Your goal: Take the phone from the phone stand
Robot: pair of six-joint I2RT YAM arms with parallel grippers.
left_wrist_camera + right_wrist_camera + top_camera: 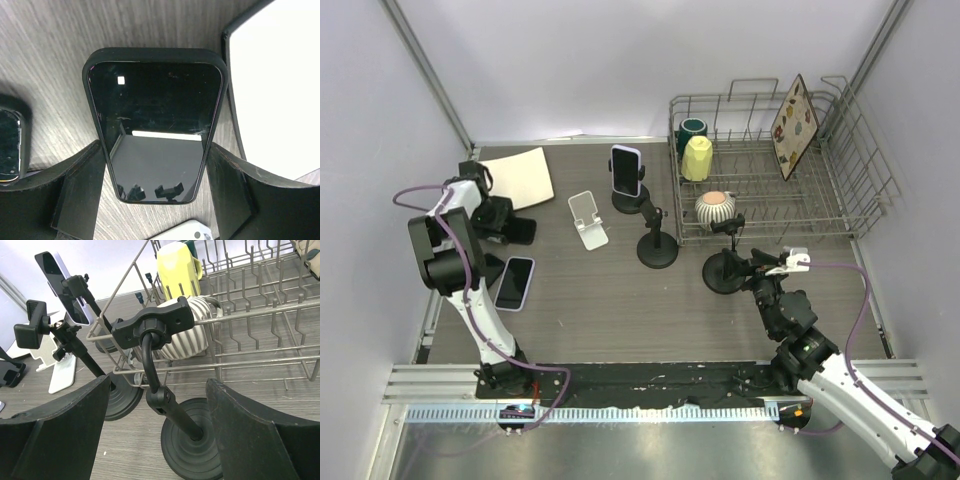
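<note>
With jaws closed on black phone at left gripper (156,167) and spread on right gripper (160,390), open left, then raise left straight above black phone (155,100), not nudging it.

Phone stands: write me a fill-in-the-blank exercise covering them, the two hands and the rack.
1. The rear stand holds a phone; the clamp between the right hand's fingers is ____.
2. The black phone between the left hand's fingers is ____, not flat on the table.
3. The yellow cup sits ____ the wire rack, not outside it.
Missing words: empty; tilted; inside.
</note>
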